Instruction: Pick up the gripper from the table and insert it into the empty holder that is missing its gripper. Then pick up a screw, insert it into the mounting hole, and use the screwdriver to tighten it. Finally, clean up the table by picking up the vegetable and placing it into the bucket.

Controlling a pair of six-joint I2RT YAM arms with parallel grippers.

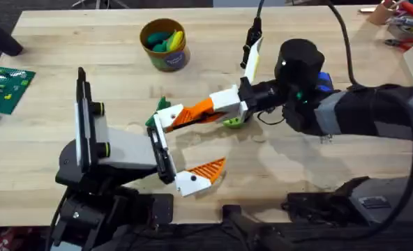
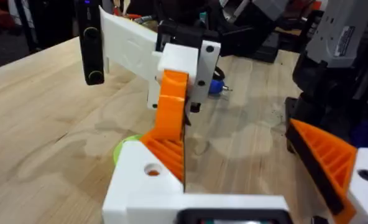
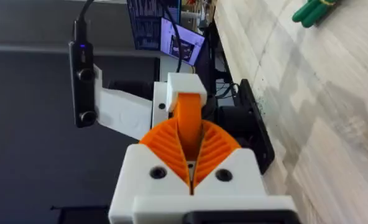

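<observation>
Right gripper (image 1: 182, 116) is clamped tight on the loose gripper finger (image 2: 148, 171), right at the left arm's empty holder (image 1: 158, 139); I'd say keep it square and push slowly until it seats.

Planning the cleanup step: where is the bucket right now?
In the overhead view the bucket stands at the table's far side, left of centre, beyond both grippers, with green and yellow toys inside.
</observation>
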